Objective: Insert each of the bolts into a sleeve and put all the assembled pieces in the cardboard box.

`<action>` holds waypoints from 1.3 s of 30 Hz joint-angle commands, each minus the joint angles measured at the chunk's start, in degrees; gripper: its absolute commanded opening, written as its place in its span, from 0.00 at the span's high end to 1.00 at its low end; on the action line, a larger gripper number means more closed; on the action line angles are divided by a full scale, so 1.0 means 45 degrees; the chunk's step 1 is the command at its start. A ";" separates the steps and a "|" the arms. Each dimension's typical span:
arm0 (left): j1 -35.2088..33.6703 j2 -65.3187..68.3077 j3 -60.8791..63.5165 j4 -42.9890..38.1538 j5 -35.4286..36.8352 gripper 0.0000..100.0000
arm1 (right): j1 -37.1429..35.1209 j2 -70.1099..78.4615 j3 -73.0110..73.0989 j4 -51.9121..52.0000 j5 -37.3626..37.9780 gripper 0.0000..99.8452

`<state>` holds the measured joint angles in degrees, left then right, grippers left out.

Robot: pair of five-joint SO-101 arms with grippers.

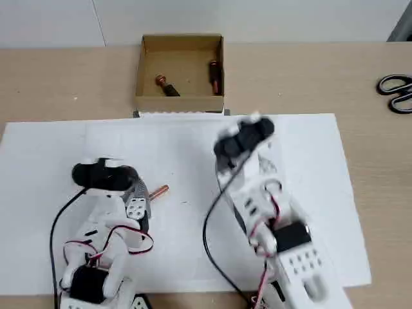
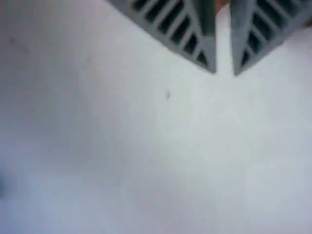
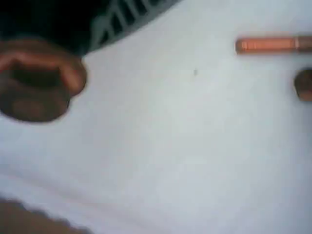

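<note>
The cardboard box (image 1: 182, 100) stands at the back of the table with two assembled pieces (image 1: 167, 86) (image 1: 214, 76) in it. My left gripper (image 1: 147, 197) (image 2: 224, 73) is low over the white paper, shut on a copper bolt (image 1: 159, 190) (image 3: 272, 45) that points toward the right arm. The grey fingers (image 2: 195, 39) leave only a thin gap, with a bit of copper (image 2: 222, 5) between them. The right arm's wrist (image 1: 243, 138) hangs over the middle of the paper. A brown sleeve (image 3: 36, 85) shows end-on close to its camera, under the right finger (image 3: 126, 19), apparently held.
A white paper sheet (image 1: 193, 251) covers the working area in front of the box. Scissors (image 1: 396, 92) lie on the wooden table at the far right edge. Black cables (image 1: 209, 238) trail from both arms near the front edge.
</note>
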<state>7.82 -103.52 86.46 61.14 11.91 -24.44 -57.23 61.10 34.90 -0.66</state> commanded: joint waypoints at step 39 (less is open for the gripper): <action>-0.0078 -0.0078 0.2159 -0.2383 0.0840 0.99 | 0.0908 2.6969 -3.0535 0.2784 0.0899 0.92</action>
<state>7.82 -103.43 96.48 51.65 15.34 -21.19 65.23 -69.80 43.34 2.59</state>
